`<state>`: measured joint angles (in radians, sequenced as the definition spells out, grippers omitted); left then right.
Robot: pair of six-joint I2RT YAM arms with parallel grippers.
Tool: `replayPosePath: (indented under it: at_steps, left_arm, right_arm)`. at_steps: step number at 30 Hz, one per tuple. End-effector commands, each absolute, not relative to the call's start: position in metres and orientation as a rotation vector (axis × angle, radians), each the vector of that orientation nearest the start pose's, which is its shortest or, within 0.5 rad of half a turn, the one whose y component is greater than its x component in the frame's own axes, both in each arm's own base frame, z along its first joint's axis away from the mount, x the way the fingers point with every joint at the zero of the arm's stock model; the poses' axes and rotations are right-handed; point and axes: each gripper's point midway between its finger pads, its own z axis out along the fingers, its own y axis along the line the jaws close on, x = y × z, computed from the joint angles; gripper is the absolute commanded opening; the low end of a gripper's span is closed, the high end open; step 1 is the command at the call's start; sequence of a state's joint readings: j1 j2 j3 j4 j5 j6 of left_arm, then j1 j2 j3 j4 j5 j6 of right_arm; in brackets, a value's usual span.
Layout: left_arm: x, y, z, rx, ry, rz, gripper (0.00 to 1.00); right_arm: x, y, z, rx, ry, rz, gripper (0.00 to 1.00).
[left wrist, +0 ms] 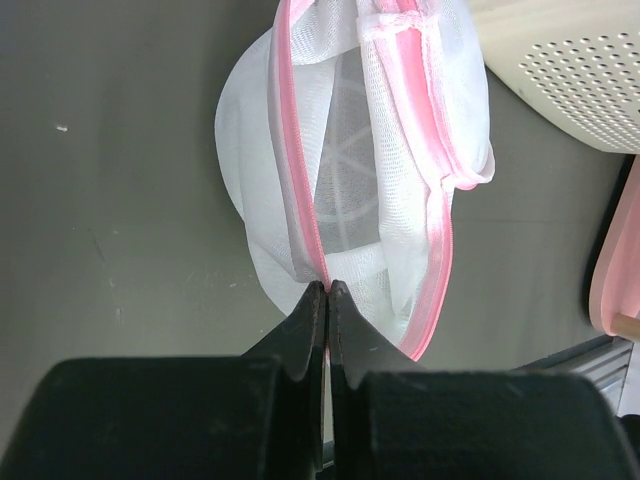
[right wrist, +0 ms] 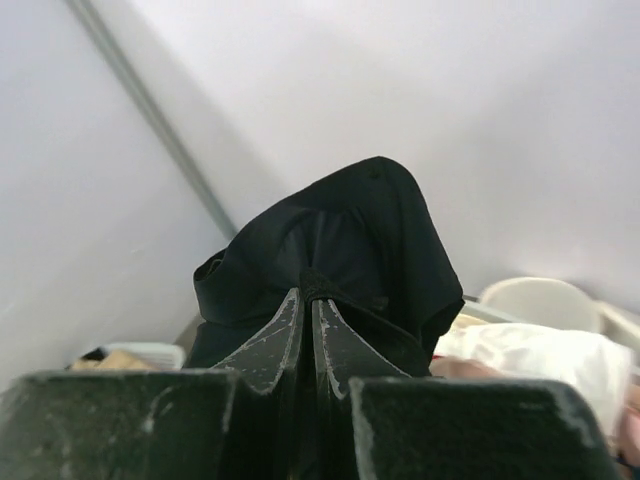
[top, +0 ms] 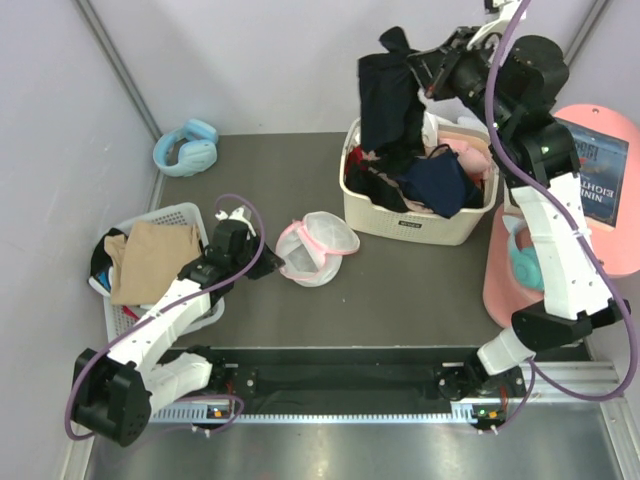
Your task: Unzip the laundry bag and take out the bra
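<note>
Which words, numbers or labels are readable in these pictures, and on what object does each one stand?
Blue card: white letters, partly hidden by the arm, too blurred to read.
Basket label: too small to read.
Both wrist views: no text.

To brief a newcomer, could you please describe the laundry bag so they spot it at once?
Find the cream basket at the back right of the dark table. Just left of its near corner lies the laundry bag, its edge pinched in the left claw. It alone is a round pouch of translucent white mesh with pink zipper trim.
</note>
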<state>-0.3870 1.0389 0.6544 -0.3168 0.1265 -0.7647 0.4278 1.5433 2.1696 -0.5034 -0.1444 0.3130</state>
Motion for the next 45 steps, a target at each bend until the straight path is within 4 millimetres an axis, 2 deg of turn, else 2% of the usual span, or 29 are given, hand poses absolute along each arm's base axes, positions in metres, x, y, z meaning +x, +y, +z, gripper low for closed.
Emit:
replayPosePath:
  at_steps: [1, 2, 3, 5, 6, 8, 9, 12, 18, 19, 20, 22, 23, 26, 29, 33, 34, 35, 36, 38, 39, 41, 45]
  left_arm:
    - [0.274, -0.169, 0.146, -0.345, 2.284, -0.767, 0.0]
    - [0.274, -0.169, 0.146, -0.346, 2.284, -0.768, 0.0]
    - [0.274, -0.169, 0.145, -0.344, 2.286, -0.766, 0.0]
    - [0.274, -0.168, 0.146, -0.342, 2.286, -0.765, 0.0]
    - [0.273, -0.169, 0.145, -0.341, 2.29, -0.766, 0.0]
    - [0.272, -0.168, 0.145, -0.341, 2.291, -0.766, 0.0]
    - [0.271, -0.167, 0.143, -0.343, 2.298, -0.761, 0.0]
    - [0.269, -0.167, 0.143, -0.342, 2.3, -0.761, 0.0]
    - [0.266, -0.165, 0.141, -0.345, 2.305, -0.753, 0.0]
    - [0.265, -0.164, 0.141, -0.345, 2.305, -0.753, 0.0]
    - [0.265, -0.165, 0.141, -0.343, 2.307, -0.753, 0.0]
    - [0.265, -0.165, 0.141, -0.345, 2.305, -0.755, 0.0]
    - [0.265, -0.164, 0.141, -0.348, 2.306, -0.752, 0.0]
    - [0.266, -0.165, 0.143, -0.347, 2.301, -0.754, 0.0]
    - [0.268, -0.164, 0.147, -0.349, 2.288, -0.749, 0.0]
    - [0.269, -0.163, 0.149, -0.351, 2.282, -0.745, 0.0]
    - [0.27, -0.163, 0.149, -0.35, 2.28, -0.744, 0.0]
    - [0.27, -0.163, 0.149, -0.352, 2.281, -0.743, 0.0]
    - [0.27, -0.163, 0.148, -0.35, 2.28, -0.743, 0.0]
    - [0.271, -0.163, 0.145, -0.347, 2.29, -0.733, 0.0]
    - [0.271, -0.162, 0.144, -0.345, 2.293, -0.727, 0.0]
    - [0.27, -0.162, 0.142, -0.342, 2.304, -0.717, 0.0]
    - [0.272, -0.161, 0.145, -0.335, 2.296, -0.712, 0.0]
  right_arm:
    - [0.405, 0.17, 0.548, -0.159, 1.475, 0.526, 0.0]
    - [0.413, 0.162, 0.539, -0.138, 1.493, 0.482, 0.0]
    - [0.425, 0.158, 0.517, -0.135, 1.534, 0.447, 0.0]
    - [0.442, 0.145, 0.489, -0.107, 1.591, 0.389, 0.0]
    - [0.452, 0.143, 0.463, -0.11, 1.643, 0.358, 0.0]
    - [0.462, 0.141, 0.433, -0.114, 1.709, 0.326, 0.0]
    - [0.465, 0.142, 0.409, -0.119, 1.763, 0.317, 0.0]
    - [0.472, 0.14, 0.371, -0.097, 1.84, 0.286, 0.0]
    - [0.485, 0.143, 0.328, -0.09, 1.934, 0.241, 0.0]
    - [0.486, 0.146, 0.323, -0.094, 1.948, 0.227, 0.0]
    - [0.489, 0.15, 0.306, -0.103, 1.987, 0.21, 0.0]
    - [0.491, 0.159, 0.291, -0.123, 2.022, 0.195, 0.0]
    - [0.493, 0.163, 0.277, -0.135, 2.052, 0.193, 0.0]
    - [0.494, 0.173, 0.254, -0.134, 2.098, 0.192, 0.0]
    - [0.494, 0.172, 0.252, -0.106, 2.123, 0.181, 0.0]
    - [0.493, 0.161, 0.289, -0.088, 2.065, 0.14, 0.01]
    - [0.49, 0.159, 0.3, -0.087, 2.046, 0.14, 0.04]
    - [0.49, 0.156, 0.308, -0.089, 2.036, 0.14, 0.13]
    - [0.488, 0.156, 0.314, -0.092, 2.026, 0.146, 0.42]
    - [0.483, 0.154, 0.333, -0.1, 1.993, 0.153, 0.66]
    - [0.482, 0.154, 0.34, -0.101, 1.981, 0.155, 0.86]
    - [0.476, 0.147, 0.36, -0.095, 1.949, 0.14, 1.0]
    - [0.465, 0.13, 0.384, -0.067, 1.914, 0.089, 1.0]
